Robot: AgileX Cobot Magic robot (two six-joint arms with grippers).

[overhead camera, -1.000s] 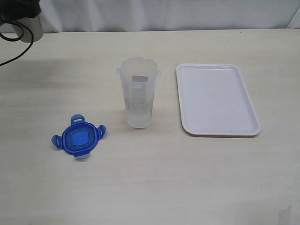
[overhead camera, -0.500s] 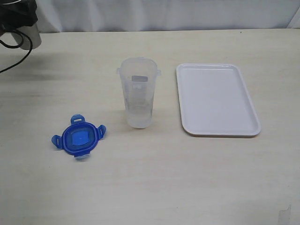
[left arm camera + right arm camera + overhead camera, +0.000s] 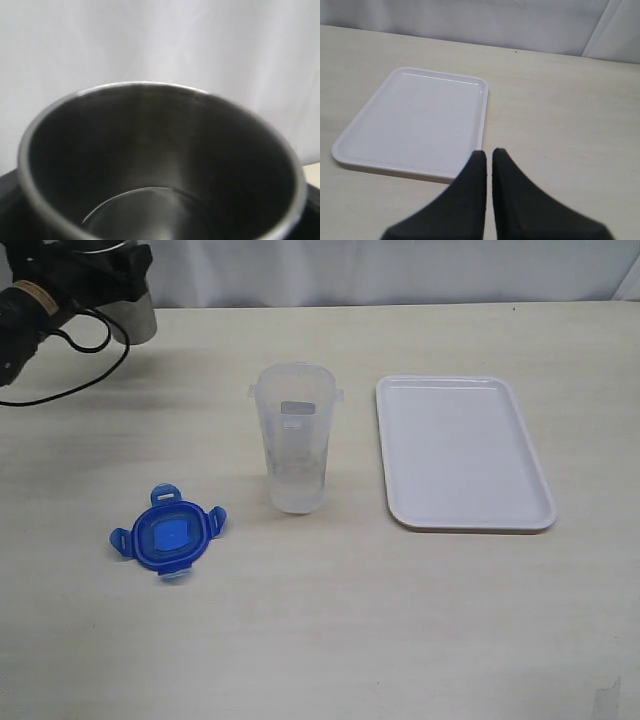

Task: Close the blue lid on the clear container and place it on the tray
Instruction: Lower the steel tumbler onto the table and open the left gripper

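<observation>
Exterior view: took in the whole pale counter point(image 3: 330, 640). Showed the clear container point(image 3: 296, 437) upright and uncovered near the middle, the blue lid point(image 3: 167, 536) flat on the counter to its left and nearer the camera, well apart from it. Showed the tray point(image 3: 463, 451) lying flat just to the right of the container, not touching it, nothing on it. Caught only part of the left arm point(image 3: 40, 295) in the far left corner, holding a steel cup point(image 3: 128, 312), and a black cable point(image 3: 75, 360) looped from the arm above the counter. Did not show the right arm at all.

Left wrist view: filled almost wholly by the steel cup point(image 3: 160, 165), seen from above its rim, against a white backdrop point(image 3: 160, 40). Gave no sight of lid, container or tray. Left hand's own state: holding the cup, fingers not clearly visible.

Right wrist view: showed the right hand point(image 3: 488, 157) clenched, fingertips nearly touching, grasping nothing, above the counter point(image 3: 570, 125) near one short edge of the tray point(image 3: 415, 122). Missed the lid and container.
</observation>
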